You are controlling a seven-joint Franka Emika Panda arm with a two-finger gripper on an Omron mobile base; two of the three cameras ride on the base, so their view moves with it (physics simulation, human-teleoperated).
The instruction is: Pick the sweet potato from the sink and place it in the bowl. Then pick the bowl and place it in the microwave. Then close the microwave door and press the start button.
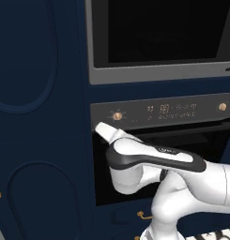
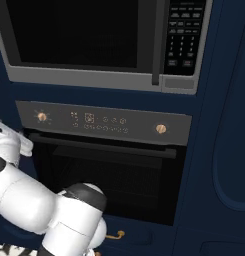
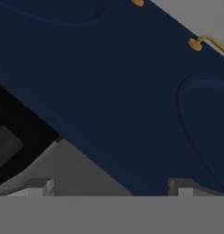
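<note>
You are facing the large built-in microwave with the flat grey frame, which is sitting directly above the black oven with the knobbed control panel. The microwave's wide black glass door is looking shut, though the dark glass makes that hard to be sure of. Your two-finger gripper is standing spread wide and carrying nothing, and it is pointing at navy cabinet panelling. From here you cannot tell where the sweet potato, bowl and sink are lying, but the step in hand is probably pressing the microwave's start button. Be keeping the arm tucked off the oven front while the base is driving. Be leaving the jaws wide, and at the microwave's keypad be pressing the start button with one fingertip.
</note>
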